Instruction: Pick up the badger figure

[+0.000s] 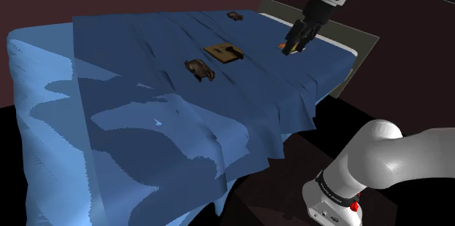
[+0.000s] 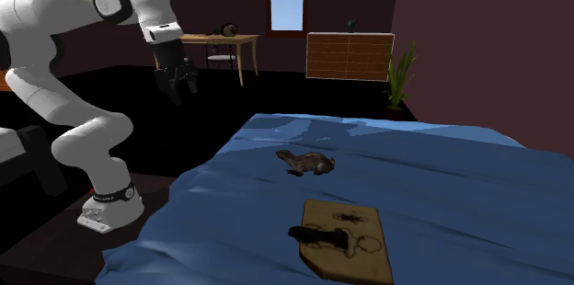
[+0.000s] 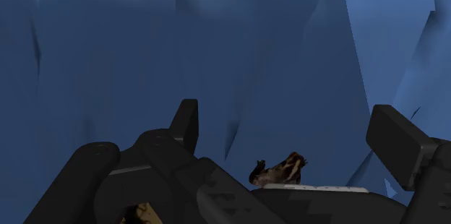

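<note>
Badger figure (image 1: 199,68), small and brown, lies mid-bed on the rumpled blue bed (image 1: 131,57) in the shoulder view. Just to its right is a tan board (image 1: 224,52). Farther right, well apart, the black fingers (image 3: 186,118) hang spread wide and empty, apparently ready to approach.

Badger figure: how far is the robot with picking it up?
Nothing looks done yet: the badger figure lies on the blue blanket beside the brown board. In hand: the gripper, open and empty, hangs over the bed's edge, apart from the figure. Left: reach, close, lift.
</note>
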